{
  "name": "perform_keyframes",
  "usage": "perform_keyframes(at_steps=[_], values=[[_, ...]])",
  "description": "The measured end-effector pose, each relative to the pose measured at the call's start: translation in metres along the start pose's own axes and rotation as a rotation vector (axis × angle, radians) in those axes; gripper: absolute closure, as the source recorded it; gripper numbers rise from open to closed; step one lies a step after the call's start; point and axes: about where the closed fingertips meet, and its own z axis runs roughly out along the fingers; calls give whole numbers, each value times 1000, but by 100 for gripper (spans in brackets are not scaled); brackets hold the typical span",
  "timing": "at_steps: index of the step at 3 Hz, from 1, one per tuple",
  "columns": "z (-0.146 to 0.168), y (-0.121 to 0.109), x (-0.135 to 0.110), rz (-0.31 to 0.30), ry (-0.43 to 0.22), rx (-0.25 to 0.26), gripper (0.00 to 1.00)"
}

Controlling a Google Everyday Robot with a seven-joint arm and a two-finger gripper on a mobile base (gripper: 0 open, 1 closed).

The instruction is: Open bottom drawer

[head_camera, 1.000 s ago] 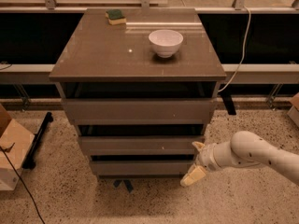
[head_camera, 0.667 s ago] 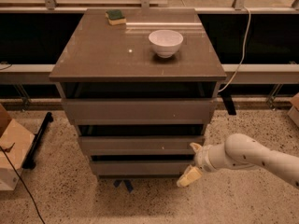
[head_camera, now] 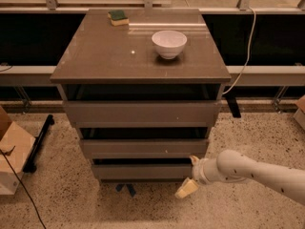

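A grey-brown cabinet stands in the middle with three flat handleless drawer fronts. The bottom drawer is the lowest front, a narrow panel just above the floor. My white arm reaches in from the lower right. My gripper sits at the right end of the bottom drawer's front; one cream fingertip hangs just below and in front of the panel's right corner, the other is near the panel's top edge.
A white bowl and a green-and-yellow sponge rest on the cabinet top. A cardboard box and a black bar lie on the speckled floor at left. A white cable hangs at right.
My arm and gripper have shifted slightly left, closer to the right end of the bottom drawer. The drawer fronts have not visibly moved.
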Motion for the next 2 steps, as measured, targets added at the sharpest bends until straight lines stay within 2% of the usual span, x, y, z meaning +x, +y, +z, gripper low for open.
perform_keyframes(at_steps=[2], values=[[78,-9,44,104,-30,-7,0]])
